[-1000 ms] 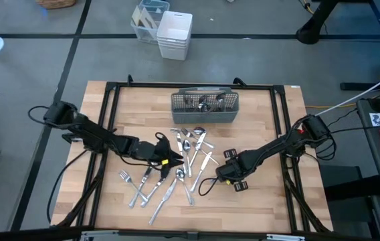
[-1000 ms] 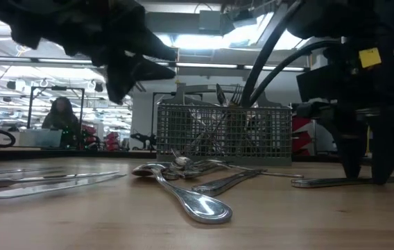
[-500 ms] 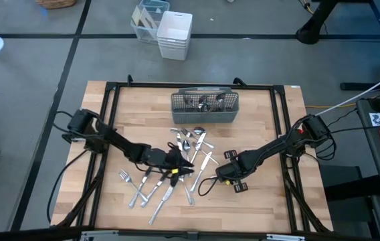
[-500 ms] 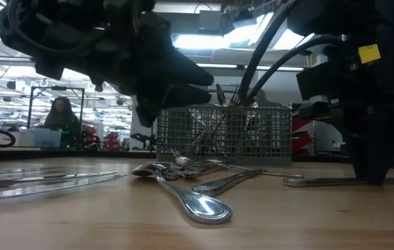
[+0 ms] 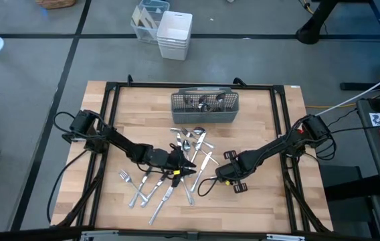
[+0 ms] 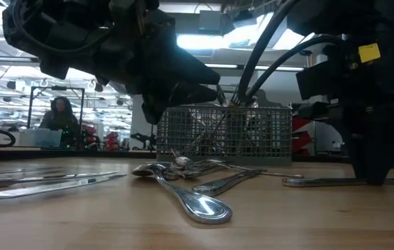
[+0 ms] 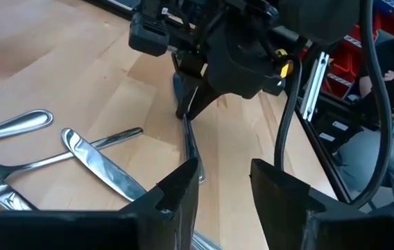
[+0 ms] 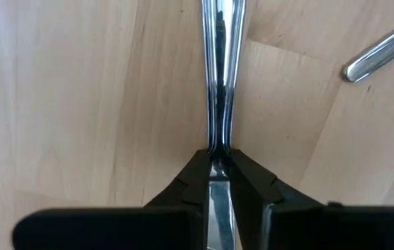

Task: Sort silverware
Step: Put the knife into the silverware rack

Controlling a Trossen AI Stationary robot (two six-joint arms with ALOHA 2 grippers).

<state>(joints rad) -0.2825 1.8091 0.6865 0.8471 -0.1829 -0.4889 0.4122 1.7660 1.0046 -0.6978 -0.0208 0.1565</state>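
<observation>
Metal utensil handle (image 8: pixel 219 83) lying on the wooden desk (image 5: pixel 263 120) is pinched in the right gripper (image 8: pixel 218 170); left gripper (image 7: pixel 223 182) hovers open over the silverware (image 5: pixel 188 150). Next: lift toward the caddy (image 5: pixel 205 107).

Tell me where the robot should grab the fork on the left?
Probably mid-handle, from straight above, pinching across its narrow width: the fork's handle crosses another utensil's, so only its top is free.
</observation>
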